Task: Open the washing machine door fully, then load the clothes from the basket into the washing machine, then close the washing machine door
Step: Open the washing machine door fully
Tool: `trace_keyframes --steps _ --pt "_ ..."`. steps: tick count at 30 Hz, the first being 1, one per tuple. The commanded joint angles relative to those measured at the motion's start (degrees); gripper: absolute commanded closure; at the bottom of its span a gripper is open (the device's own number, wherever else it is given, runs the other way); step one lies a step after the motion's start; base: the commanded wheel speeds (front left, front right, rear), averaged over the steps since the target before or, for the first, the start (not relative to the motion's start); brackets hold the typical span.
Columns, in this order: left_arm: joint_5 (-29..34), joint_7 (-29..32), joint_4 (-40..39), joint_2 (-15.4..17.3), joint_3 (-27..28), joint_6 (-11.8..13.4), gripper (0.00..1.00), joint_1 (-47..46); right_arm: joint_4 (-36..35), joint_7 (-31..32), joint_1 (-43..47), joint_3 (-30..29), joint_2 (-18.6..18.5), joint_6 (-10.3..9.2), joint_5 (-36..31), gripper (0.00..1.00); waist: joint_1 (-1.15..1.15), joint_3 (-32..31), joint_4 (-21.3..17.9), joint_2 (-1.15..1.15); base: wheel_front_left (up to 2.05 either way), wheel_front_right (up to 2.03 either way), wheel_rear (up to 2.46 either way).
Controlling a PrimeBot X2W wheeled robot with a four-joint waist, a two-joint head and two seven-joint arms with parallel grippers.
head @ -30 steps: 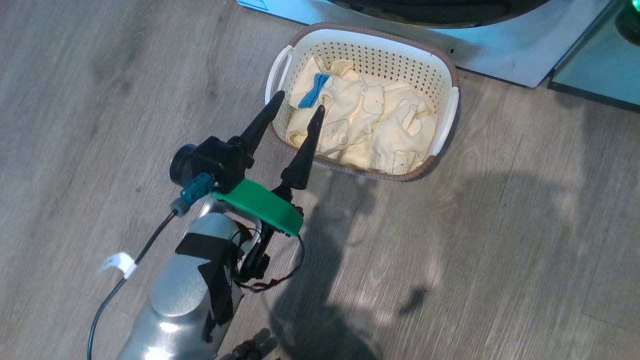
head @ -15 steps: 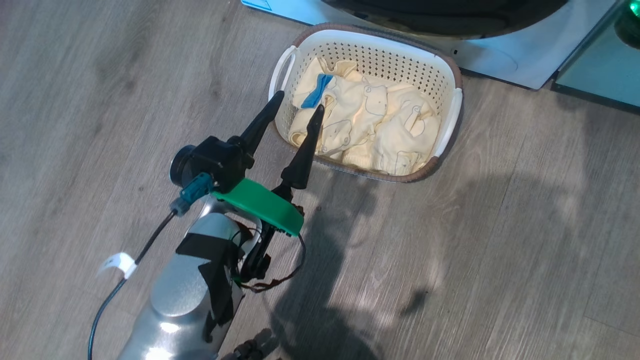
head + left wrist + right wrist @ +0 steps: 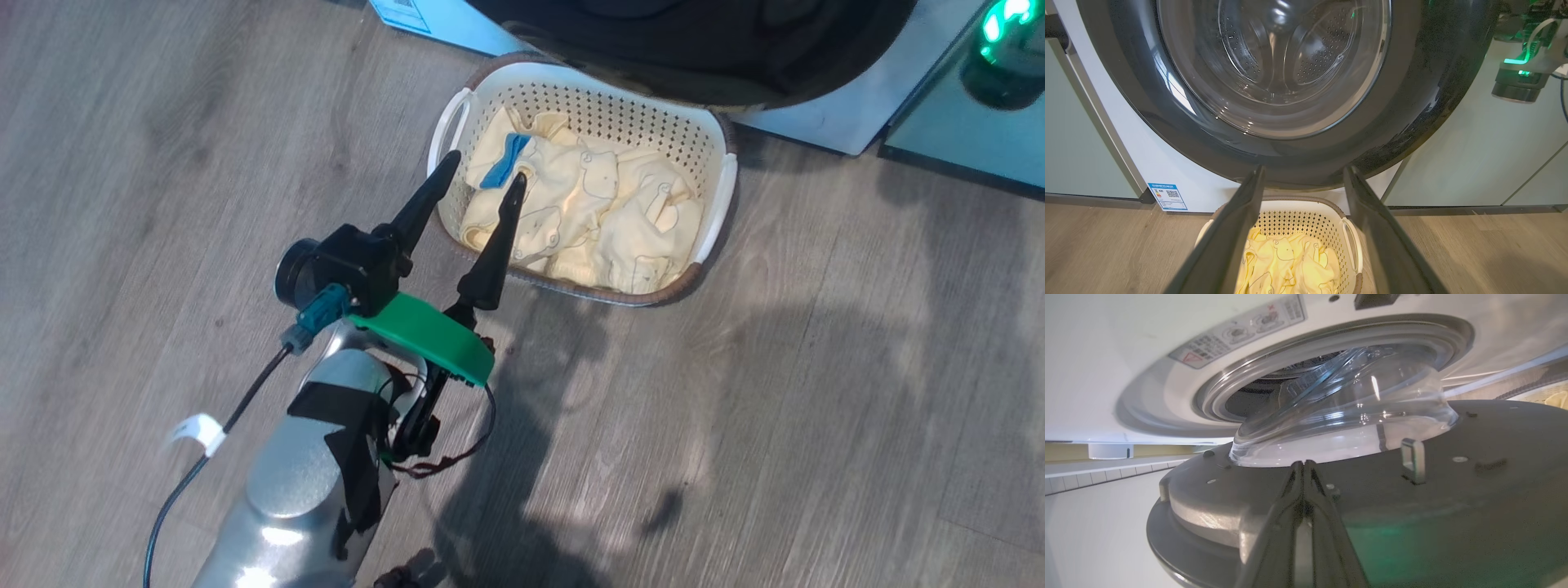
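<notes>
Washing machine door (image 3: 694, 41) cut by top edge, overhanging basket (image 3: 620, 114) far rim.

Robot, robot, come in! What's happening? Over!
Left gripper open, beside basket. Right gripper shut, at inner face of washing machine door, partly open. Clothes in basket; door overhangs it.

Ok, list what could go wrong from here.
The right gripper is shut with nothing gripped, tips at the door's inner face: it may slip and the door swing back.
The open left gripper hangs just before the door: opened wider, the door may strike it.
The door's rim overhangs the basket and may hamper lifting clothes.
</notes>
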Motion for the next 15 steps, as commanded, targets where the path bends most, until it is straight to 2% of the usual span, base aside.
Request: trace_keyframes --steps 1,15 --pt "0.79 -0.36 -1.45 1.19 2.39 0.12 0.00 -0.38 -2.69 1.34 0.53 0.58 2.63 -0.15 -0.36 1.00 0.00 -0.34 -0.28 0.00 0.00 0.00 0.00" --pt "2.07 -0.36 -0.54 1.19 2.86 0.01 0.00 1.99 -10.64 6.98 10.28 4.93 3.89 -0.15 0.31 1.00 0.00 -4.36 -1.37 0.00 0.00 0.00 0.00"
